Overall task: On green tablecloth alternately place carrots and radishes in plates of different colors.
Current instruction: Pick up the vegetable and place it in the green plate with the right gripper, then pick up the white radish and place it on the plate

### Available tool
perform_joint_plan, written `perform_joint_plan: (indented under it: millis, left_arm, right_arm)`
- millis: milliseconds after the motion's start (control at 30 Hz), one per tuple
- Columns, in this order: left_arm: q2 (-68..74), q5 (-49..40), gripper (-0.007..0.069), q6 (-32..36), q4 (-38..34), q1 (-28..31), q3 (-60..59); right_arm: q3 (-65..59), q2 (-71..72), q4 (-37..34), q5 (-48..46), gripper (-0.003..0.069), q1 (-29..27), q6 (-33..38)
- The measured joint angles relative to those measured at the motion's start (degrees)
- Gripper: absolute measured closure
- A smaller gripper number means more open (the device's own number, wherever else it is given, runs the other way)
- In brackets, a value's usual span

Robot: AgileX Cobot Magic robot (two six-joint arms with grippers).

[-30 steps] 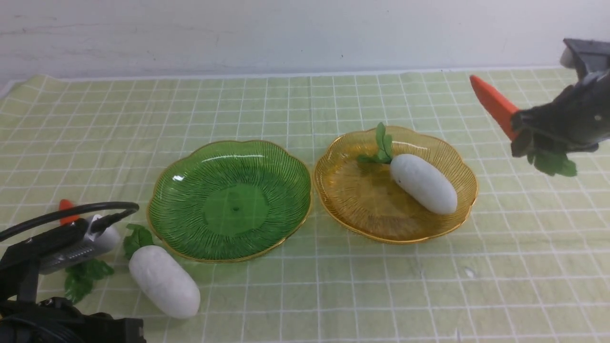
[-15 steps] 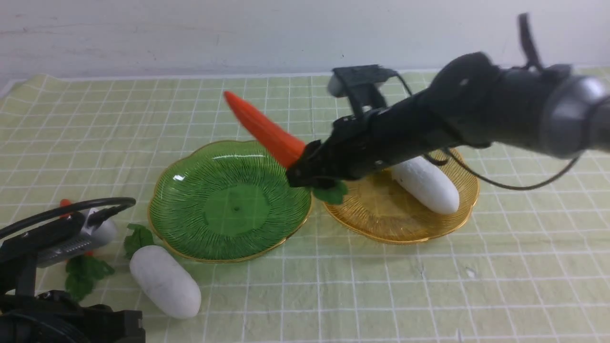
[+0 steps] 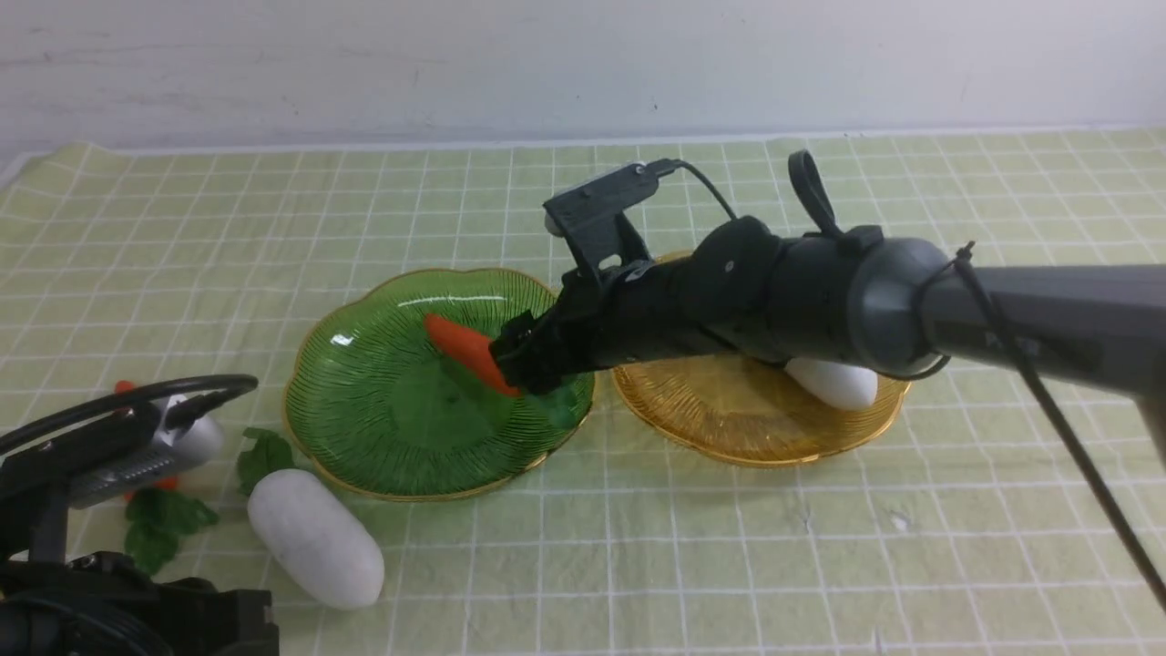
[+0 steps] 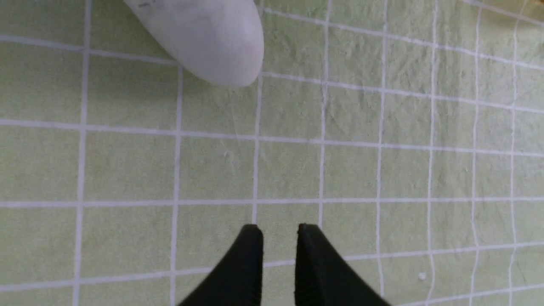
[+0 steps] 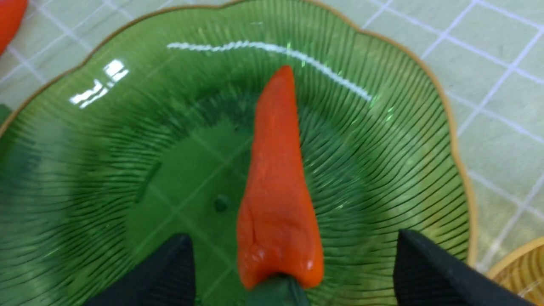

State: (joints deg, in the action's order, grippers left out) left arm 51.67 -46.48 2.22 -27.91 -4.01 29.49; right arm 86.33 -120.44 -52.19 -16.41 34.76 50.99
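Observation:
One orange carrot [image 3: 465,351] [image 5: 276,191] lies in the green plate [image 3: 364,456] [image 5: 382,127]. My right gripper [image 3: 515,364] [image 5: 293,242] hangs low over it, open, its fingers wide on either side and clear of the carrot. A second carrot [image 3: 127,392] lies at the far left on the green tablecloth [image 3: 820,547], mostly hidden behind my left wrist. One radish [image 3: 314,538] [image 4: 204,38] rests on the cloth in front of the green plate. Another radish [image 3: 833,383] lies in the amber plate [image 3: 729,428], partly hidden by my right arm. My left gripper [image 4: 280,231] hovers over bare cloth, narrowly open and empty.
My right arm stretches across the amber plate from the right edge. A white wall closes off the far side behind the cloth. Cloth without objects spreads in front of both plates and to the right.
My right arm swung in from the far right with the carrot, lowered it into the green plate and opened its jaws, releasing it. The left arm barely moved.

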Motion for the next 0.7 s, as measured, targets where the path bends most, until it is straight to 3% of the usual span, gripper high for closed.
perform_joint_plan:
  millis: [67,167,367,500,633,667,700]
  left_arm:
    - [0.00,0.00,0.0512,0.00,0.00,0.00,0.00]
    - [0.00,0.00,0.0498,0.00,0.00,0.00,0.00]
    - [0.00,0.69,0.0417,-0.67,2.11,0.00,0.00]
    - [0.00,1.88,0.0337,-1.27,3.59,0.00,1.36]
    - [1.00,3.28,0.0270,-1.37,4.48,0.00,4.39]
    - [1.10,3.28,0.0267,-1.37,4.49,0.00,4.55]
    - [1.73,3.43,0.0248,-1.37,4.48,0.00,5.40]
  right_arm:
    - [0.11,0.41,-0.06,0.74,0.0049,-0.88,0.00]
    - [0.11,1.11,0.27,-0.63,0.0043,-1.61,0.00]
    - [0.11,9.08,3.66,-13.29,0.0085,-5.76,-0.98]
    - [0.23,16.61,7.90,-25.88,0.0182,-10.23,-6.96]
    - [0.23,21.87,16.14,-37.39,0.0351,-13.55,-16.57]
    - [0.23,22.07,16.62,-37.39,0.0361,-13.55,-17.05]
    - [0.23,23.25,19.09,-40.57,0.0424,-14.08,-19.86]
